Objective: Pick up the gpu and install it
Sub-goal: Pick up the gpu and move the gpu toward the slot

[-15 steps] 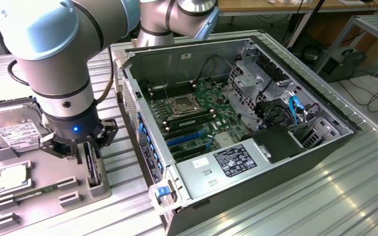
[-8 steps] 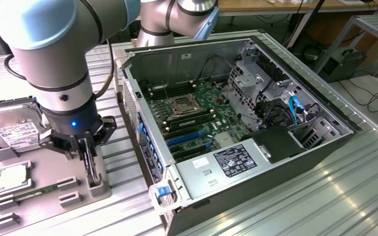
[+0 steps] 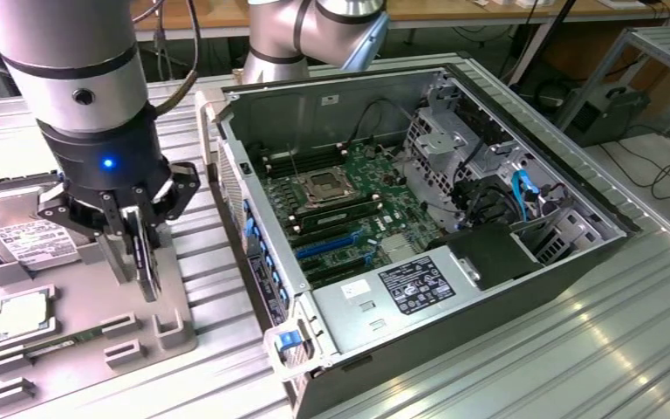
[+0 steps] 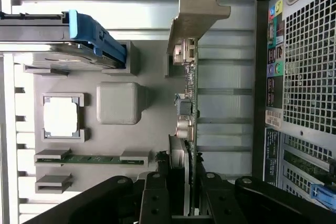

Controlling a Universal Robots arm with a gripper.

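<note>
- One hand, its fingers closed on both faces of the gpu.
- One gpu, upright in the hand, lifted out of the grey holder, above the holder's edge nearest the computer case; its silver bracket is at the end away from the hand.
- One hard drive, at the holder's opposite edge.
- One processor chip, in a square recess of the holder.
- One memory stick, standing on its long edge near the chip.
- One computer case, open side up, on the tabletop beside the holder.

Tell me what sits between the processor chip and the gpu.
In the wrist view, a raised gray block of the tray stands between the processor chip and the gpu.
</note>
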